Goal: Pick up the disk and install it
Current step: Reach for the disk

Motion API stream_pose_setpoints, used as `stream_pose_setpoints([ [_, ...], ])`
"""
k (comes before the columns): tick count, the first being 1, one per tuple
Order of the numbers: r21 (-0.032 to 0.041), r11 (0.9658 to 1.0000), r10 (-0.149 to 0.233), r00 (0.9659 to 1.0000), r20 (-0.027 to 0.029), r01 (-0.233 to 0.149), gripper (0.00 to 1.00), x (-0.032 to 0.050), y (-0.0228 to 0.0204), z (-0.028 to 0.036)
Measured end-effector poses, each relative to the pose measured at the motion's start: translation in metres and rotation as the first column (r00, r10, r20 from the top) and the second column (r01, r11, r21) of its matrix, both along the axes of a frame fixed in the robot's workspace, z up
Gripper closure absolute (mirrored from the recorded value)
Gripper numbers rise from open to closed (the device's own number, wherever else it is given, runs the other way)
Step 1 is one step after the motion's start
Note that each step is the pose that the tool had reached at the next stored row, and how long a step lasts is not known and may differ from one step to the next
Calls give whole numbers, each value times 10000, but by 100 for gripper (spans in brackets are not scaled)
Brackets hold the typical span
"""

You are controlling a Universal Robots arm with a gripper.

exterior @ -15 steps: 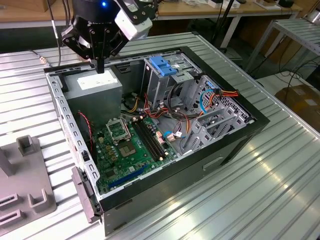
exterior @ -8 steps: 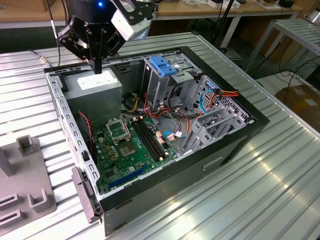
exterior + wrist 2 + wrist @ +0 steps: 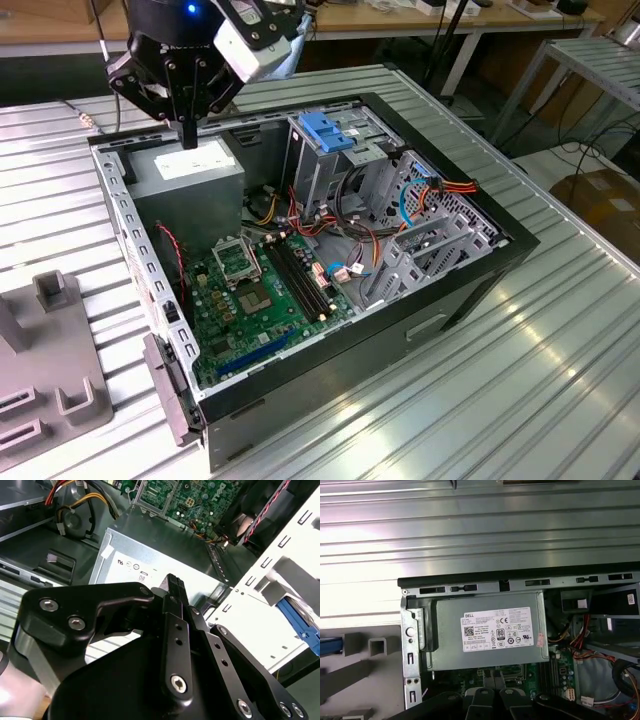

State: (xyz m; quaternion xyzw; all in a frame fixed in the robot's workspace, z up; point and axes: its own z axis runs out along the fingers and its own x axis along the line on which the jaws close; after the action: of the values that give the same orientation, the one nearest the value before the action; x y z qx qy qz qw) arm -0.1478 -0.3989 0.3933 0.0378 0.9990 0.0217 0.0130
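The gripper (image 3: 188, 135) hangs over the back corner of an open computer case (image 3: 455, 290) that lies on its side on the ridged metal counter (image 3: 560, 380). Its fingers are closed against each other with nothing between them, and the tip points down at the grey power supply (image 3: 190, 175), just above its white label. In the second wrist view the gripper (image 3: 173, 582) narrows to one black tip over the same box.

The disk (image 3: 330, 646) is outside the case, on the far side of the case's metal wall from the power supply. Only a blue strip of it shows, lying in a grey holder (image 3: 380, 645) with upright blocks; its label is out of sight. The second wrist view shows the same blue edge of the disk (image 3: 300, 627) past the pale perforated wall.

Inside the case, the green motherboard (image 3: 255, 295) lies next to the power supply. A metal drive cage (image 3: 320, 170) stands further in, with a blue latch (image 3: 325, 130) on top.
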Motion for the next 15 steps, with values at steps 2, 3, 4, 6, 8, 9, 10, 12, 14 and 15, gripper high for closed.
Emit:
stream_pose_setpoints([
  [2,0,10000,-1,10000,1,1,90,-35,0,0],
  [3,1,10000,-1,10000,1,1,90,-58,0,0],
  [4,0,10000,-1,10000,0,1,90,-70,0,0],
  [6,0,10000,0,10000,1,0,90,-104,0,0],
  [8,0,10000,0,10000,0,0,90,-137,0,0],
  [9,0,10000,0,10000,0,0,90,-151,0,0],
  [10,0,10000,0,10000,0,0,90,-163,0,0],
  [12,0,10000,-1,10000,0,1,90,-205,0,0],
  [14,0,10000,-1,10000,1,1,90,-238,0,0],
  [15,0,10000,0,10000,1,0,90,-254,0,0],
])
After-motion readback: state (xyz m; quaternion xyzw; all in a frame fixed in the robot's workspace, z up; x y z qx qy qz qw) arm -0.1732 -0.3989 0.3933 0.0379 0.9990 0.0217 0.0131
